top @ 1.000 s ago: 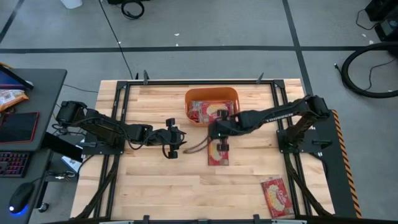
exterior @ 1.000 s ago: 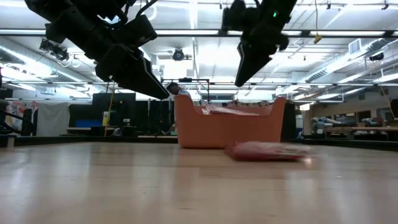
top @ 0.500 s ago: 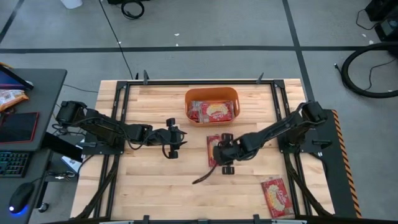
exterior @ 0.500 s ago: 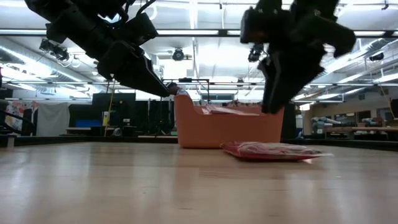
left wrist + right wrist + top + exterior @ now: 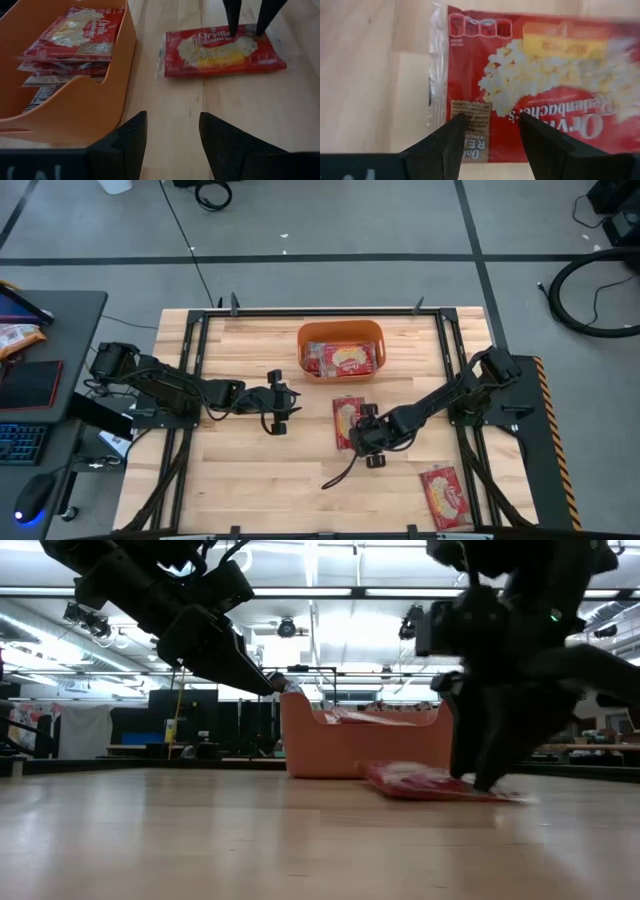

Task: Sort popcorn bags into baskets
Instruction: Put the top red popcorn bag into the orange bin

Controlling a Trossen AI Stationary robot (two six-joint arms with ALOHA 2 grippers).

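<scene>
R gripper [image 5: 371, 442] has dropped from the orange basket [image 5: 340, 330] at the worktop's far edge to the mid-worktop popcorn bag [image 5: 347, 421], fingers now spread over its edge; next pick looks imminent. L gripper [image 5: 283, 409] unchanged, spread, hovering left of centre. Another bag [image 5: 445, 496] waits near the front-right corner.

The popcorn bag [image 5: 222, 50] lying flat on the bench reads "Orville Redenbacher's" in white script on red. The top bag in the orange basket [image 5: 75, 100] shows "Orville" too; the smaller label panels are too fine to read.
</scene>
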